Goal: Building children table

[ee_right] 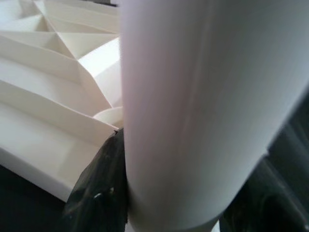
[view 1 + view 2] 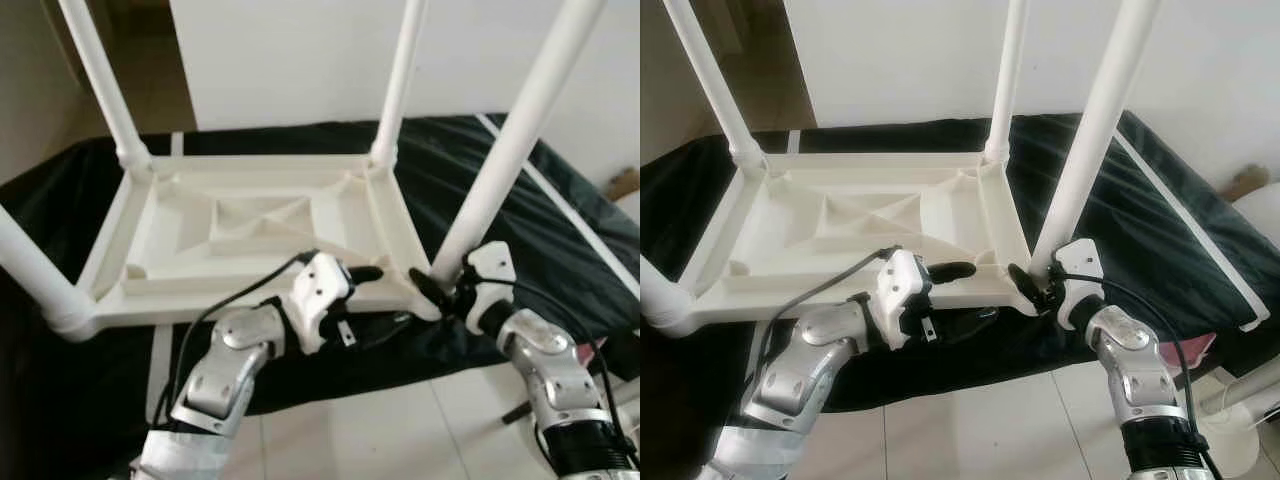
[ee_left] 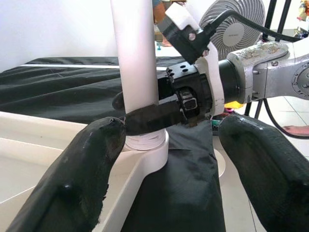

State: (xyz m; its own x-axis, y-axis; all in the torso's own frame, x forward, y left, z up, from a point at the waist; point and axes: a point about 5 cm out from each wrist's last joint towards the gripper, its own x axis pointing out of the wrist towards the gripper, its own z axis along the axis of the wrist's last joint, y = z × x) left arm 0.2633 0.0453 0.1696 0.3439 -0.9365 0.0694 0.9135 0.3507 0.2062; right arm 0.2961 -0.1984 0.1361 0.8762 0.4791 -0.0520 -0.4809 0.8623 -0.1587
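An upside-down white table top [image 2: 250,230] lies on a black cloth, with a white leg standing in each corner. My right gripper [image 2: 440,290] is shut on the near-right leg [image 2: 500,160] just above its socket; in the right wrist view the leg [image 1: 193,111] sits between the black fingers [image 1: 99,193]. My left gripper [image 2: 385,295] hovers open at the table's near edge, pointing toward that corner. In the left wrist view its fingertips [image 3: 82,169] flank the socket, and the right gripper [image 3: 159,113] is seen clamped round the leg [image 3: 137,63].
The other legs rise at the far left [image 2: 100,75], far right [image 2: 400,70] and near left [image 2: 30,270]. The black cloth [image 2: 560,230] covers a low surface with white tiled floor [image 2: 400,420] in front. A fan [image 3: 236,24] stands to the right.
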